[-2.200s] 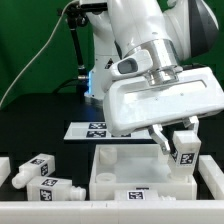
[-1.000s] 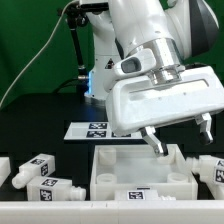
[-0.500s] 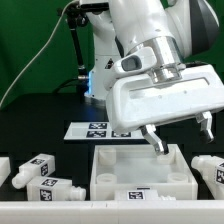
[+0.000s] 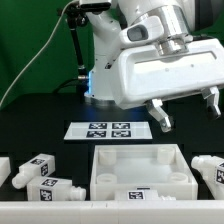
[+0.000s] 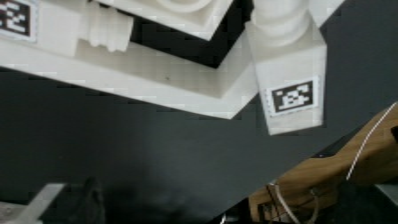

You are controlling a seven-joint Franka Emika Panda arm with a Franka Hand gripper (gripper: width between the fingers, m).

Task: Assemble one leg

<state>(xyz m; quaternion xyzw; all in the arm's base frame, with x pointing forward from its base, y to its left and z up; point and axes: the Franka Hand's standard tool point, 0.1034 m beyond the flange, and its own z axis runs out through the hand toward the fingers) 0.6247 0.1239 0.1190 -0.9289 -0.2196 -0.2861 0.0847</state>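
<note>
My gripper (image 4: 188, 114) is open and empty, raised above the right part of the white tray-like tabletop (image 4: 103, 172). One leg (image 4: 211, 169), a chunky white post with a square tag, lies on the table just beyond the tabletop's edge on the exterior view's right, below my gripper. In the wrist view this leg (image 5: 292, 84) lies against the white outer frame's corner (image 5: 164, 78). Two more legs (image 4: 36, 168) (image 4: 57, 187) lie on the exterior view's left.
The marker board (image 4: 110, 129) lies flat on the table behind the tabletop. The arm's base and a black stand (image 4: 78, 50) rise at the back. A white part (image 4: 3, 169) lies at the exterior view's left edge.
The gripper earlier held the leg over the tabletop's front corner on the exterior view's right and let it go there. Since then it has stayed open and has risen clear of the leg.
</note>
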